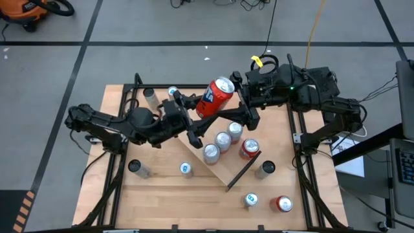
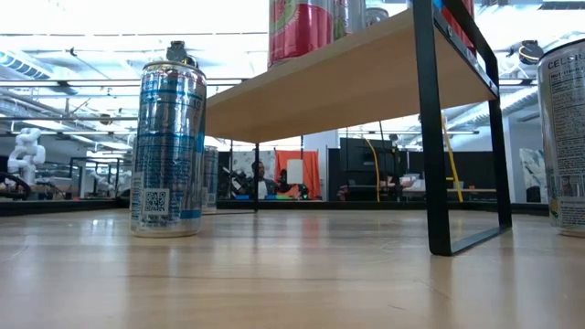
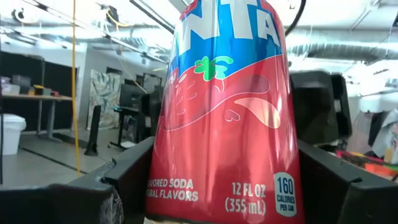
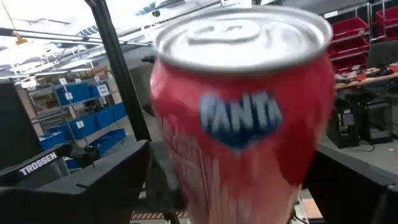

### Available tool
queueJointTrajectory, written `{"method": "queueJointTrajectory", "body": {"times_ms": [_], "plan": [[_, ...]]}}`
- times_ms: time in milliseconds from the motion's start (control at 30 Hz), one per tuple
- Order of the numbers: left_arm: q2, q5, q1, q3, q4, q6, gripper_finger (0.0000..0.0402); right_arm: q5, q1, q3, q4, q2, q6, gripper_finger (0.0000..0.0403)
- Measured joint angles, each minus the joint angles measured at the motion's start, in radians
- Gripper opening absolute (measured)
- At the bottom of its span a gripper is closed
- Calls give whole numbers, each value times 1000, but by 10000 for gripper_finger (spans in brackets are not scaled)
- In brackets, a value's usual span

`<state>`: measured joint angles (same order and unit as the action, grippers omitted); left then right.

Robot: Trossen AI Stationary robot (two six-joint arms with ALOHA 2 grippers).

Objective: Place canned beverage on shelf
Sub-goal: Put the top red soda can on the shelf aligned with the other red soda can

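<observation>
Two grippers meet above the shelf [image 1: 223, 169], left gripper [image 1: 194, 120] clamped on red Fanta can [image 1: 215, 97], label reading "12 FL OZ (355 mL)", "160 calories per can", right gripper [image 1: 240, 103] spread wide around its top, "TROSSEN" lettering behind.

A grey floor [image 1: 194, 26] is stretching across the top of the high view, dark lines crossing it, with an orange vacuum [image 1: 29, 11] sitting in the upper left corner and a yellow cable [image 1: 313, 29] trailing at upper right. In the low view, ceiling lights [image 2: 73, 46] are glowing at upper left, and an orange panel [image 2: 297, 174] is standing at centre beside a seated person [image 2: 260, 178].
</observation>
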<state>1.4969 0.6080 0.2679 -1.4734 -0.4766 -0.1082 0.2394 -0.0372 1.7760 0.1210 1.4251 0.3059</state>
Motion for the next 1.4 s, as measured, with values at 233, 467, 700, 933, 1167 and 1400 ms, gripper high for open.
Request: {"method": "queueJointTrajectory", "body": {"times_ms": [233, 467, 700, 933, 1167, 1400], "plan": [[0, 10, 1, 0, -14, -32, 293, -3, 0, 0, -49, 3, -1, 358], [0, 26, -4, 0, -12, -32, 293, -8, -1, 0, -50, 3, -1, 326], [19, 41, -5, 0, -25, -27, 293, -6, -1, 1, -49, 14, -3, 296], [19, 52, -3, -1, -16, -2, 311, -4, -1, 2, -45, 10, -3, 287], [23, 54, 3, -1, -5, 108, 389, 2, 0, -2, -26, -4, -3, 287], [22, 53, 37, -1, -12, 155, 390, 8, 0, -2, -25, -38, 0, 286]]}}
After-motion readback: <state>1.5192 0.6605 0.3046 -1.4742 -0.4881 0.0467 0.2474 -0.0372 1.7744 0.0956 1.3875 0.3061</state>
